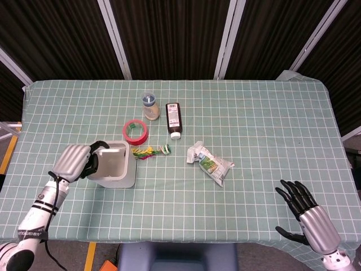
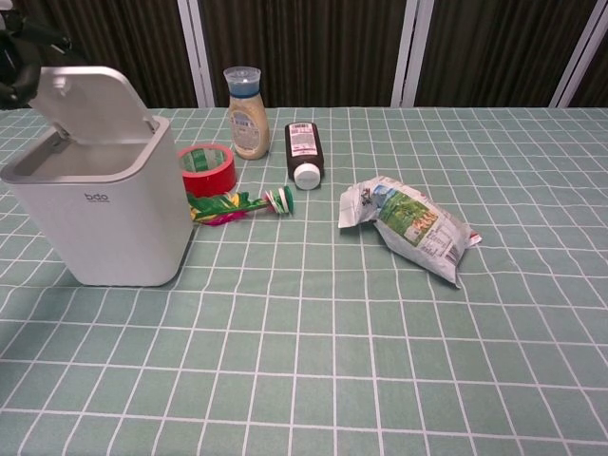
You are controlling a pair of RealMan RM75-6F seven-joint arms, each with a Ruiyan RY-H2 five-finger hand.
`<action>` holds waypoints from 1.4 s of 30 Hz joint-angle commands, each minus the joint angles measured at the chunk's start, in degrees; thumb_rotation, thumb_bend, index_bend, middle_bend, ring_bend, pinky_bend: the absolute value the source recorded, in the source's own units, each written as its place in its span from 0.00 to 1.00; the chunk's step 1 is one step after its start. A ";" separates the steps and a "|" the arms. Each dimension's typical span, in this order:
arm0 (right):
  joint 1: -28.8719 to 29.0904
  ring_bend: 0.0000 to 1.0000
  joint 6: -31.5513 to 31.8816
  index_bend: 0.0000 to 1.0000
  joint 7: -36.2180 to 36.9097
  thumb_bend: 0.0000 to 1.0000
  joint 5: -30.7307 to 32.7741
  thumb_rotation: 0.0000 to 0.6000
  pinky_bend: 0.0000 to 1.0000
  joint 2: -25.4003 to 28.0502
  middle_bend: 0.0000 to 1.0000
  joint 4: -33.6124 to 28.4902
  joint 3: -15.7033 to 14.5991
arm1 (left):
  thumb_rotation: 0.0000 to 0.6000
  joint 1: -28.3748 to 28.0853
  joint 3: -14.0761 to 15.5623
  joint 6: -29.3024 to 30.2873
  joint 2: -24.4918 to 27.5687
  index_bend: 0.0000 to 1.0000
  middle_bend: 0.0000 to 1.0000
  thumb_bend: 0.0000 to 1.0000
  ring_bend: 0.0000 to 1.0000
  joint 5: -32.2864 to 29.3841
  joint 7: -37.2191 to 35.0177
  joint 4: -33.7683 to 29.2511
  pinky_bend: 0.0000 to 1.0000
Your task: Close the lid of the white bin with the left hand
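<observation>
White bin [image 2: 100,223] set at left of tabletop [image 1: 254,124]; lid [image 2: 95,103] tilted, part-closed. Left hand [image 1: 76,160] placed on lid, fingers curled over top edge, nothing clamped. Lid judged light, stiff, hinged plastic; best pressed near free edge. Bin judged easily shifted.

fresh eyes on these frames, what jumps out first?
The white bin at the table's left, its lid tilted partway down with the left robot hand pressing on it from behind. Next, the crumpled snack bag lying mid-table, and the red tape roll just right of the bin. The right robot hand hangs open at the near right edge, holding nothing.
</observation>
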 commanded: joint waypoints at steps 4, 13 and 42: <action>-0.10 0.00 0.16 0.00 0.03 0.22 -0.26 1.00 0.00 -0.07 0.00 -0.05 -0.15 | 1.00 2.81 4.54 0.11 1.57 0.33 1.00 0.87 1.00 5.42 -1.40 -0.90 1.00; -0.08 0.00 0.08 0.00 0.08 0.22 -0.23 1.00 0.00 -0.12 0.00 -0.19 -0.16 | 1.00 2.54 7.81 -3.48 1.58 0.33 1.00 0.88 1.00 5.48 -0.18 0.45 1.00; 0.10 0.00 -0.61 0.00 -0.44 0.22 -1.12 1.00 0.00 -0.42 0.00 -0.38 -0.70 | 1.00 32.73 20.75 35.36 -4.77 0.07 0.00 0.39 0.00 35.61 -12.96 22.53 0.00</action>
